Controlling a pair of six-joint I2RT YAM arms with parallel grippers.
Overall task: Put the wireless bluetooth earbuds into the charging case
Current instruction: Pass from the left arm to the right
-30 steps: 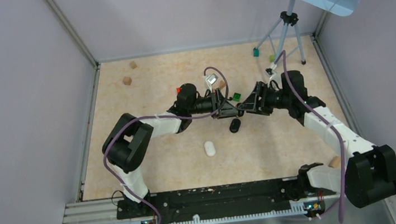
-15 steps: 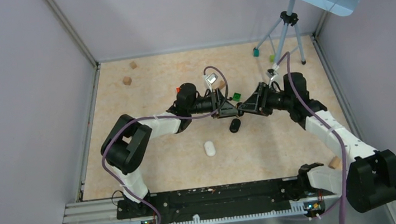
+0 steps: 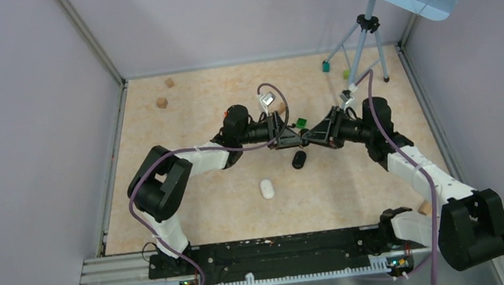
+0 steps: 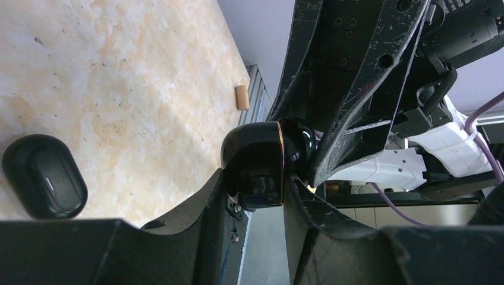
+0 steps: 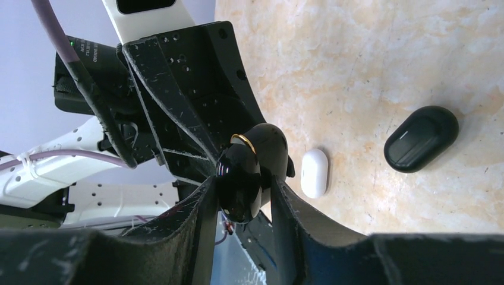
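A glossy black, rounded charging case with a thin gold ring hangs above the table's middle, pinched between both arms. My left gripper is shut on one half of it. From the opposite side my right gripper has its fingers pressed on the other half of the case. In the top view the left gripper and the right gripper meet tip to tip. No earbuds show apart from the case; its inside is hidden.
A matte black oval pod lies on the table just below the grippers, and a white oval pod nearer the bases. Small wooden blocks, a green block and a tripod stand further back.
The right gripper's fingers have narrowed onto the case and its wrist has swung slightly towards the bases. The left gripper has kept still.
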